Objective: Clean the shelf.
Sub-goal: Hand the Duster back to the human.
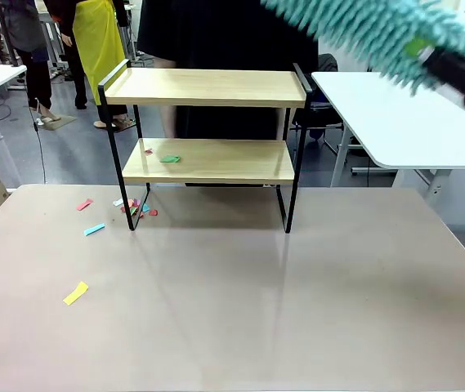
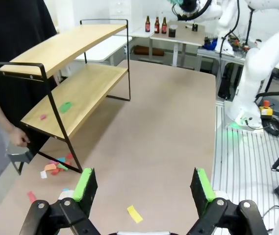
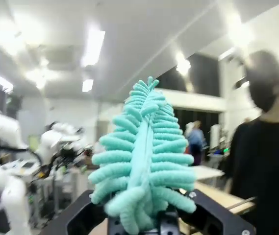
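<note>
shelf (image 1: 207, 161) remains unfinished: green scrap (image 1: 170, 158) on your lower board, top bare. right gripper (image 3: 144, 223) pinches the duster (image 3: 141, 156) aloft; left gripper (image 2: 144, 188) spread, empty.

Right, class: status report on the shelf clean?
Left gripper open. Right gripper shut on duster. Shelf: scraps on lower board.

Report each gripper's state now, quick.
Left gripper: open, fingers wide apart, holding nothing, above the table.
Right gripper: shut on the teal duster, raised above the shelf.
</note>
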`<state>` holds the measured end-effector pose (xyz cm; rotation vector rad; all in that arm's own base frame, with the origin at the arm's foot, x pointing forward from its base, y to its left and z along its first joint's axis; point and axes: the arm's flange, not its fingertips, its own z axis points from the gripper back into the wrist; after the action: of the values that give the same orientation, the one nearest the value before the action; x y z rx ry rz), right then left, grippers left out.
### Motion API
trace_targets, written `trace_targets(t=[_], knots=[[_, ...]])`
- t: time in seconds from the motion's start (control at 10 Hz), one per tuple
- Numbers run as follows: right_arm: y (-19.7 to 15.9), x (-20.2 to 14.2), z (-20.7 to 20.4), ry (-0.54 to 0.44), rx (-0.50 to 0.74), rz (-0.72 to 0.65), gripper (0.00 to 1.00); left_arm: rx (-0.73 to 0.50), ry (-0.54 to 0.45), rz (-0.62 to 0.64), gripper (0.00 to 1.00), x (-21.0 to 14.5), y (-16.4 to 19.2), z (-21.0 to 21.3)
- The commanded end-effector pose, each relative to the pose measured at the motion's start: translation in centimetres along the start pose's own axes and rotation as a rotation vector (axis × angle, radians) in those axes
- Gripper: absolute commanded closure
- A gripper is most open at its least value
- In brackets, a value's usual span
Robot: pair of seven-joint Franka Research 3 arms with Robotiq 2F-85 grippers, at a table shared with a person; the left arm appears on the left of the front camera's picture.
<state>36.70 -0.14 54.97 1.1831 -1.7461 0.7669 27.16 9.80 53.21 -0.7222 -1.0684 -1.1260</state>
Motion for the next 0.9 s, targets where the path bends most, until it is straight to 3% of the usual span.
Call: trace_targets(t=[0.0, 0.2, 0.5, 0.8], knots=[[3.5, 0.1, 1.7, -0.06, -0.221, 0.055, 0.84, 0.0, -0.026, -0.025, 0.0, 0.1, 0.2, 0.0], [2.9, 0.4, 4.5, -0.042, -0.501, 0.095, 0.84, 0.0, -0.026, -0.025, 0.0, 0.1, 0.2, 0.0], [2.3, -0.4, 8.4, 0.034, -0.804, 0.093, 0.84, 0.0, -0.026, -0.025, 0.0, 0.1, 0.2, 0.0], [2.0, -2.1, 10.8, 0.147, -0.926, 0.062, 0.84, 0.0, -0.026, -0.025, 0.0, 0.1, 0.2, 0.0]])
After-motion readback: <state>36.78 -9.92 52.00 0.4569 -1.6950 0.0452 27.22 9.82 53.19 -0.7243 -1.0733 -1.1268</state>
